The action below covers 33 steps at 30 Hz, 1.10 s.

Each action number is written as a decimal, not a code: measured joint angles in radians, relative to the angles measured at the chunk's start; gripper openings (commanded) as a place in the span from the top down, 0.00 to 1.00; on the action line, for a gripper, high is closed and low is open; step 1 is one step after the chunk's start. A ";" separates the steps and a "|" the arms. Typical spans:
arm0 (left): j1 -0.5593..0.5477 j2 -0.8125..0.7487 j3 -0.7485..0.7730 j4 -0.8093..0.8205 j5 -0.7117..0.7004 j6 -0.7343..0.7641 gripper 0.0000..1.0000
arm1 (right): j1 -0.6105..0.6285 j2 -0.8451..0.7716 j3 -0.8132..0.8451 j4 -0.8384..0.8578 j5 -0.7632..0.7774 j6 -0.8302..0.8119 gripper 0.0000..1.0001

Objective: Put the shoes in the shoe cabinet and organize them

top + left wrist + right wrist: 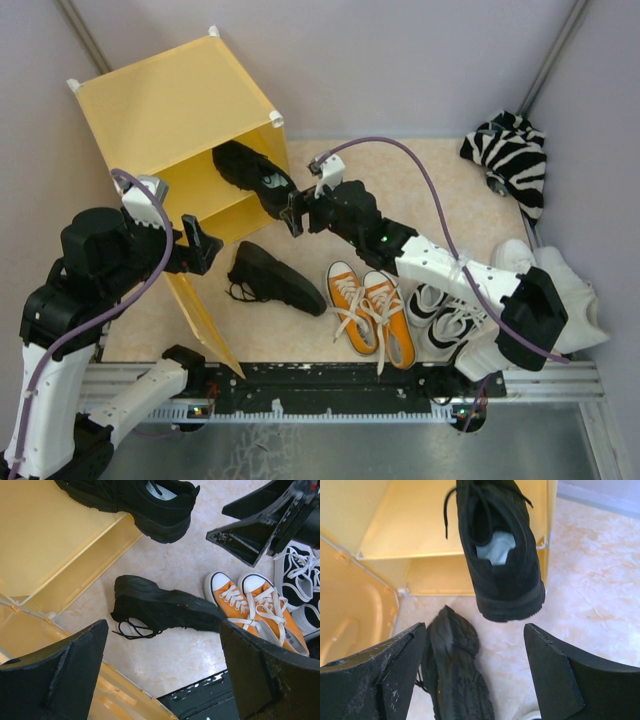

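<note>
Black shoe [250,172] | toe into shoe cabinet [170,100] | heel overhanging shelf [405,530] edge

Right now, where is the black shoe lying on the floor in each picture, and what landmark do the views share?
Top view: floor shoe left of centre, before the yellow cabinet.
Left wrist: middle of the picture.
Right wrist: bottom edge, left of centre, sole showing.
Shared landmark: the second black shoe, on the cabinet shelf, in all three.
</note>
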 measured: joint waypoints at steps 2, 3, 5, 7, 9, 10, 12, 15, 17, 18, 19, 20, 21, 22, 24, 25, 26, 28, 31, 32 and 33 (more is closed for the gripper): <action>0.000 0.001 0.000 0.001 -0.004 -0.002 0.01 | -0.007 0.001 -0.027 0.012 -0.014 -0.028 0.20; 0.000 0.001 0.000 0.001 -0.005 -0.003 0.01 | -0.012 0.003 -0.039 0.023 -0.019 -0.047 0.20; 0.000 0.001 -0.001 0.002 -0.007 -0.003 0.01 | -0.022 0.008 -0.053 0.057 -0.034 -0.083 0.19; 0.000 0.001 -0.002 0.004 -0.008 -0.004 0.01 | -0.029 0.013 -0.066 0.100 -0.048 -0.126 0.19; 0.000 0.001 -0.002 0.004 -0.010 -0.005 0.01 | -0.035 0.021 -0.074 0.143 -0.070 -0.171 0.19; 0.000 0.001 -0.002 0.005 -0.011 -0.005 0.01 | -0.039 0.027 -0.074 0.162 -0.080 -0.187 0.19; 0.000 0.001 -0.002 0.005 -0.013 -0.006 0.01 | -0.045 0.046 -0.074 0.199 -0.109 -0.219 0.19; 0.000 0.001 -0.002 0.005 -0.014 -0.006 0.01 | -0.055 0.092 -0.061 0.225 -0.154 -0.249 0.19; 0.000 0.001 -0.002 0.005 -0.014 -0.006 0.01 | -0.060 0.130 -0.043 0.229 -0.174 -0.264 0.19; 0.000 0.001 -0.002 0.005 -0.015 -0.006 0.01 | -0.060 0.148 -0.034 0.229 -0.177 -0.272 0.19; 0.000 0.001 -0.002 0.005 -0.015 -0.006 0.01 | -0.060 0.166 -0.023 0.230 -0.180 -0.278 0.19; 0.000 0.001 -0.002 0.005 -0.015 -0.006 0.01 | -0.061 0.178 -0.018 0.231 -0.180 -0.282 0.19; 0.000 0.001 -0.002 0.005 -0.015 -0.006 0.01 | -0.062 0.189 -0.014 0.235 -0.183 -0.286 0.19; 0.000 0.001 -0.002 0.005 -0.015 -0.006 0.01 | -0.063 0.198 -0.010 0.238 -0.187 -0.290 0.20; 0.000 0.001 -0.002 0.005 -0.015 -0.006 0.01 | -0.066 0.216 -0.002 0.253 -0.187 -0.293 0.20; 0.000 0.001 -0.002 0.005 -0.016 -0.006 0.01 | -0.067 0.220 -0.002 0.262 -0.187 -0.296 0.20; 0.000 0.001 -0.002 0.005 -0.016 -0.006 0.01 | -0.068 0.225 -0.001 0.271 -0.187 -0.296 0.20; 0.000 0.001 -0.002 0.005 -0.018 -0.006 0.01 | -0.071 0.234 0.011 0.279 -0.184 -0.297 0.20; 0.000 0.001 -0.002 0.005 -0.020 -0.006 0.01 | -0.073 0.248 0.032 0.296 -0.182 -0.297 0.23; 0.000 0.001 -0.002 0.005 -0.020 -0.006 0.01 | -0.073 0.254 0.043 0.298 -0.180 -0.297 0.25; 0.000 0.001 -0.002 0.005 -0.021 -0.006 0.01 | -0.073 0.260 0.050 0.299 -0.177 -0.297 0.27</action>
